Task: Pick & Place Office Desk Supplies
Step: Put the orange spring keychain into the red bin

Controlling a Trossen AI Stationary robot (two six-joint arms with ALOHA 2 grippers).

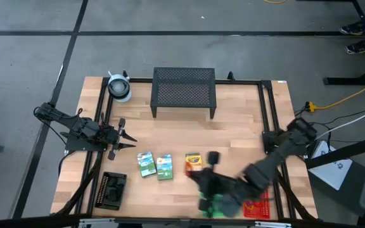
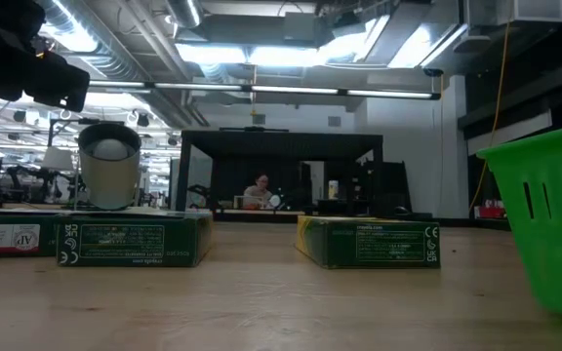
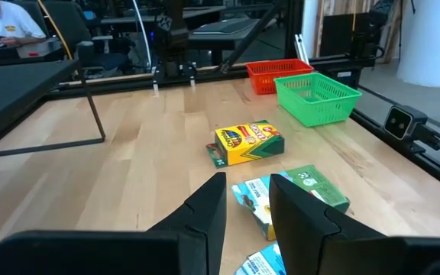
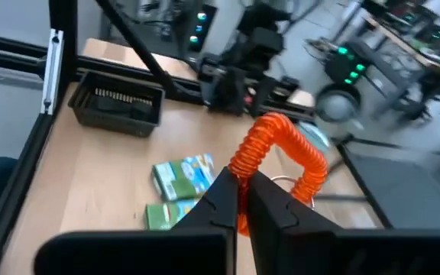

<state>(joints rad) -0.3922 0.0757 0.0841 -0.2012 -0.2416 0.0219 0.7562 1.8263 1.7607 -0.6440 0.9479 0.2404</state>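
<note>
My right claw (image 4: 243, 200) clamped on the orange loop (image 4: 275, 162), arm stretched high over the green tray (image 1: 219, 206) at the counter's near edge, my left claw (image 3: 247, 210) parted, idle at the left edge

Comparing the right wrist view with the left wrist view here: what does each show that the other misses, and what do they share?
Only the right wrist view shows the orange loop clamped in the right gripper, plus the black tray at the table's edge. Only the left wrist view shows the crayon box, the green tray, the red tray and the open left gripper. Both show the green-white card boxes lying on the wooden table.
</note>
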